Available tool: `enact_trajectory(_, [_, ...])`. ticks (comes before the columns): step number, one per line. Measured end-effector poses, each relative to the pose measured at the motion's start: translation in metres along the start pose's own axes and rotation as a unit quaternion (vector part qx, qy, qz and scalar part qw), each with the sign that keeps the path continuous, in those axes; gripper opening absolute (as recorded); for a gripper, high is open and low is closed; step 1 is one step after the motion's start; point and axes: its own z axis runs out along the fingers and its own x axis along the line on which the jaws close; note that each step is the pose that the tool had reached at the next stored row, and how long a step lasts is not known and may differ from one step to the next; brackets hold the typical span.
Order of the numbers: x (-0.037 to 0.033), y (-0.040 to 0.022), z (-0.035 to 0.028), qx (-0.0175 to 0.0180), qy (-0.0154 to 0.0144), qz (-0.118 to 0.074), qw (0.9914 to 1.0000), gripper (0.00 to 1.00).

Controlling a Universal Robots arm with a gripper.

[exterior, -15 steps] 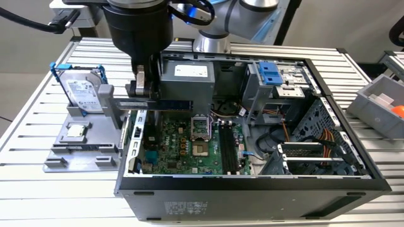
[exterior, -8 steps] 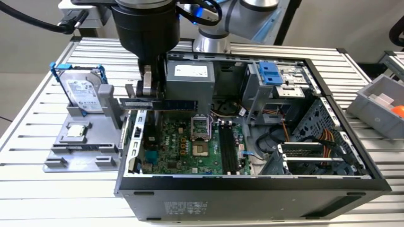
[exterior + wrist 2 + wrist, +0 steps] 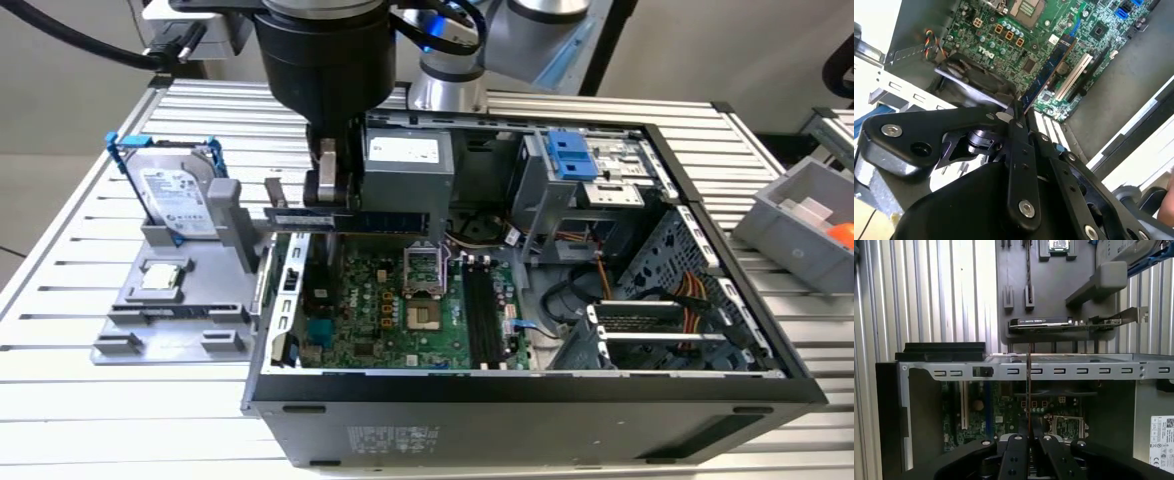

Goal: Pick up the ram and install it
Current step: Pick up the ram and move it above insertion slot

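At the exterior view's left you have the grey holder (image 3: 160, 335) on the slatted table (image 3: 80, 230). The silver hard drive (image 3: 174, 190) stands upright in it in its blue frame, and the small processor chip (image 3: 163, 277) lies flat just in front of the drive.

Next along, your gripper (image 3: 331, 203) hangs over the left edge of the open computer case (image 3: 534, 395). Its fingers are closed narrowly on the ram (image 3: 387, 219). The stick is held level and on edge, up in the air above the green motherboard (image 3: 387, 310) and touching nothing else. In the second wrist view the ram (image 3: 1049, 70) juts out from the gripper (image 3: 1016, 112) over the board. In the first wrist view you see the ram (image 3: 1028, 390) edge-on, rising from the gripper (image 3: 1029, 440).

Further right, the long black slots (image 3: 481, 315) lie on the board, apart from the stick, and a grey bin (image 3: 787, 215) sits at the far right
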Motion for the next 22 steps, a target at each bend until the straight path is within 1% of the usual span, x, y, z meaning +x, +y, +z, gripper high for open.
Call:
enact_trajectory(16, [-0.0007, -0.0174, 0.0002, 0.0000, 0.0000, -0.001, 1.00000, 0.00])
enact_trajectory(17, [-0.0008, -0.0196, 0.0002, 0.0000, 0.0000, -0.001, 1.00000, 0.00])
enact_trajectory(22, [-0.0010, -0.0248, 0.0004, 0.0000, 0.0000, -0.001, 1.00000, 0.00])
